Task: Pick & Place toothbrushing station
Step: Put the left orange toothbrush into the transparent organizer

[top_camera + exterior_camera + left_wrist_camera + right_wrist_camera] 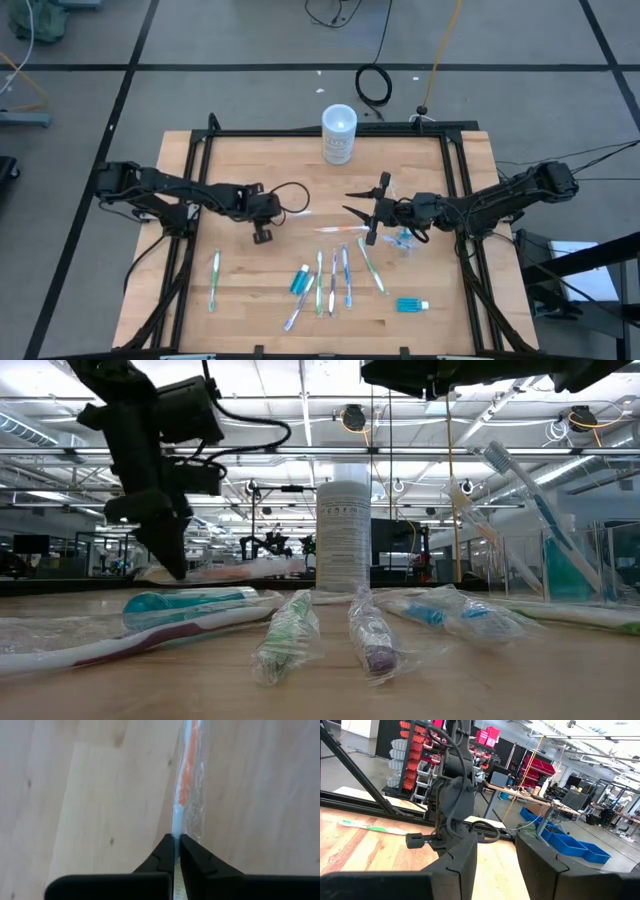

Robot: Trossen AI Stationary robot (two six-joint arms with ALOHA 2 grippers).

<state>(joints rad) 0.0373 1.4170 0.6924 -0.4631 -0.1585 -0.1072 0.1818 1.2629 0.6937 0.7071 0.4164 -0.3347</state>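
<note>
My left gripper (270, 214) (178, 565) points down at the table's left centre, shut on a wrapped toothbrush with an orange accent (189, 775). My right gripper (352, 202) (495, 855) is open and empty above the table's centre, its fingers pointing toward the left arm. A small clear cup (403, 240) (565, 565) with toothbrushes leaning in it stands under the right arm. Another orange toothbrush (338, 229) lies beside the right gripper. Several wrapped toothbrushes (333, 280) (290, 630) and teal tubes (300, 280) (412, 305) lie flat near the front edge. My left gripper pinches the toothbrush's pale neck between its two fingertips (165, 851). The fingers come from above, slanting toward the table's right. The toothbrush runs on from the tips in its clear wrapper, low over the wood; whether it rests on the table I cannot tell.
A frosted cylindrical container with a white lid (339, 133) (343, 530) stands at the table's far edge. A lone green toothbrush (215, 278) lies at the front left. A black frame (320, 130) borders the table.
</note>
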